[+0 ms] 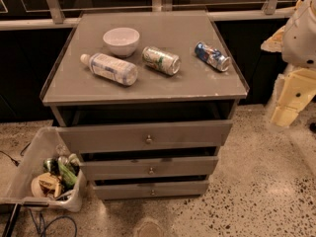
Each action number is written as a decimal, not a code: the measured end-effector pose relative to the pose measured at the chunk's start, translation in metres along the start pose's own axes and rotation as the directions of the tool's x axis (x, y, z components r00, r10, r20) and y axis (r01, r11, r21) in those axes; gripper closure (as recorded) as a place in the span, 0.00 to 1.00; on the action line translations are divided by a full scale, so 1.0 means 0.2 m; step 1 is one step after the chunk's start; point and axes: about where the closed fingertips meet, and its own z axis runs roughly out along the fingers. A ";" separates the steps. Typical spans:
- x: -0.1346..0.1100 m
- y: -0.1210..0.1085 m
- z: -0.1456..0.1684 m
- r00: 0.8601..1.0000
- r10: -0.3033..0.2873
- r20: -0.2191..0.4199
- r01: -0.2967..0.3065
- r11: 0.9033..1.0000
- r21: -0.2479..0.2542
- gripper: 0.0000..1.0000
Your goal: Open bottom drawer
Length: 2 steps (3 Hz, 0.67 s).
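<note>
The grey cabinet (pixel 143 90) has three drawer fronts stacked one above the other. The bottom drawer (pixel 173 188) is the narrowest and shortest front, just above the floor, with a small round metal knob (pixel 152 192) at its centre. A dark gap shows above its front. My arm comes in at the right edge, white above and cream below. The gripper (pixel 285 113) hangs to the right of the cabinet, higher than the top drawer, well apart from the bottom drawer and holding nothing that I can see.
On the cabinet top lie a white bowl (pixel 121 41), a plastic bottle (pixel 109 68) and two cans (pixel 161 60) (pixel 212 56). A clear bin (pixel 42 174) of rubbish stands on the floor at the cabinet's left, with cables by it. Speckled floor lies in front and to the right.
</note>
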 end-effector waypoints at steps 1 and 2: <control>0.00 0.00 0.00 1.000 0.000 0.000 0.000 1.000 0.000 0.00; -0.03 -0.03 0.01 1.000 -0.016 -0.007 0.016 1.000 0.014 0.00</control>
